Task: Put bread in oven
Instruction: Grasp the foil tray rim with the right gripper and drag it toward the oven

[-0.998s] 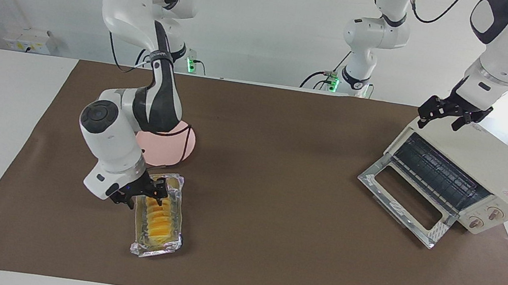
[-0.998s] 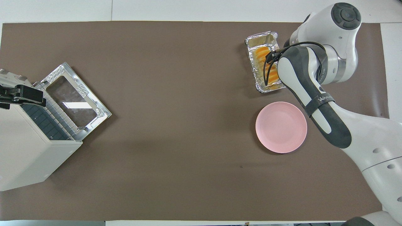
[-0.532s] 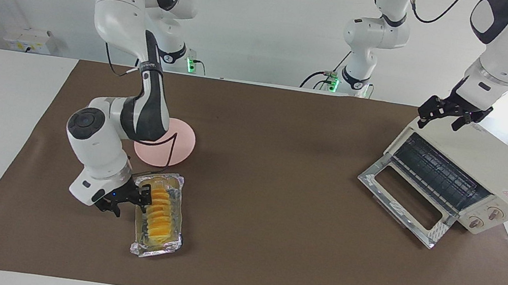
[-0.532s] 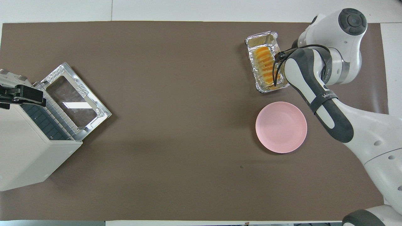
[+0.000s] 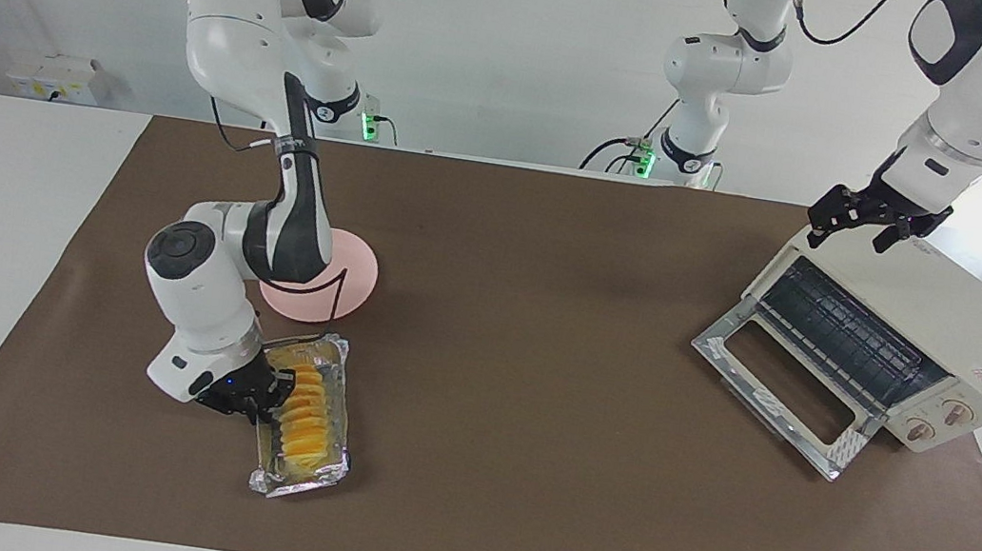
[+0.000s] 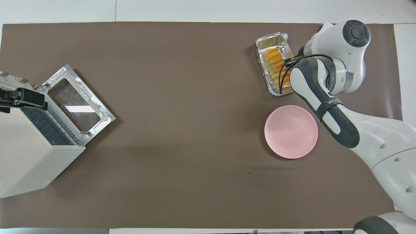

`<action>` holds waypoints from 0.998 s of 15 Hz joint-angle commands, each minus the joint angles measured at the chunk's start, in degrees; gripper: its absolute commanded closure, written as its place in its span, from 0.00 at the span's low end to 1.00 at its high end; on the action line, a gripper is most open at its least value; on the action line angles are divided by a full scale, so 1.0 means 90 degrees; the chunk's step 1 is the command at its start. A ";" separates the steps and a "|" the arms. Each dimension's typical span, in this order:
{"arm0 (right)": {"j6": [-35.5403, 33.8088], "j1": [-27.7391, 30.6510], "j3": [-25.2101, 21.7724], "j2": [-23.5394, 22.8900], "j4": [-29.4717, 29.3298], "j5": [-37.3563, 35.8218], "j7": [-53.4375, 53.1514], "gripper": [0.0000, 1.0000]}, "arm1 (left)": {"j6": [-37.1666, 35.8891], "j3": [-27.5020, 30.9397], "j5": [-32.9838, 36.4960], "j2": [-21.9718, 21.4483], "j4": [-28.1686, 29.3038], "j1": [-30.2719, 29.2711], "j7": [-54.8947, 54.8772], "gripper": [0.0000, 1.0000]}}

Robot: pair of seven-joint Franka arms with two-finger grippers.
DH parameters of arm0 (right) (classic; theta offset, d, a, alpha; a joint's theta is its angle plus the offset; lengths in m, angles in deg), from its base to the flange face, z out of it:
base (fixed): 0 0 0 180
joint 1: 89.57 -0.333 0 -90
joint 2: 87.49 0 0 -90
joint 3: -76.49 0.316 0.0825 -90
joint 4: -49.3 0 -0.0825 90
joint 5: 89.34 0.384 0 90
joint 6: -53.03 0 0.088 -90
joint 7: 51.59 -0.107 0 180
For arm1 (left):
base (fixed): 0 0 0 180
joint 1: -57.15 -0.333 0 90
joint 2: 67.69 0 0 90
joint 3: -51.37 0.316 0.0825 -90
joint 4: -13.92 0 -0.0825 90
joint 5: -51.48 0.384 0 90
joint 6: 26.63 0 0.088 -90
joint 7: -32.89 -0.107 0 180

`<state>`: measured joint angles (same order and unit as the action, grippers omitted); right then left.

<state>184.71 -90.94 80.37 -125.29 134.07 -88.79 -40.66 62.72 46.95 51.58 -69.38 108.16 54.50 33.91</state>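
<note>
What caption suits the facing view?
Right gripper shut on crinkled silver foil tray's rim holding yellow ridged bread; left gripper open over cream-white oven.

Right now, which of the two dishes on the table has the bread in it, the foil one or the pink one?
The foil tray: the bread lies in it, with the right gripper at its side. The pink plate, nearer to the robots, holds nothing.

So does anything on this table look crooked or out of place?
Mostly the oven: it sits skewed at the left arm's end, one corner off the brown mat, door hanging open. The foil tray holding the bread lies slightly slanted too.
</note>
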 commanded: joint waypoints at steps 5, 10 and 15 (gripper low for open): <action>-0.0995 0.0034 0.0106 0.0108 -0.0452 0.0076 0.0085 1.00 | -0.0026 0.0022 -0.0108 -0.0164 0.0135 -0.0028 -0.0045 0.00; -0.2247 -0.0588 0.0106 0.0420 -0.1068 0.0486 -0.0703 1.00 | -0.0026 0.0022 -0.0108 -0.0164 0.0135 -0.0028 -0.0045 0.00; -0.2445 -0.2160 0.0096 0.0704 -0.1069 0.0496 -0.3387 1.00 | -0.0026 0.0021 -0.0108 -0.0164 0.0135 -0.0028 -0.0045 0.00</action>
<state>162.31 -105.73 81.55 -119.25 124.31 -85.08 -63.08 62.72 46.95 51.58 -69.38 108.16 54.50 33.91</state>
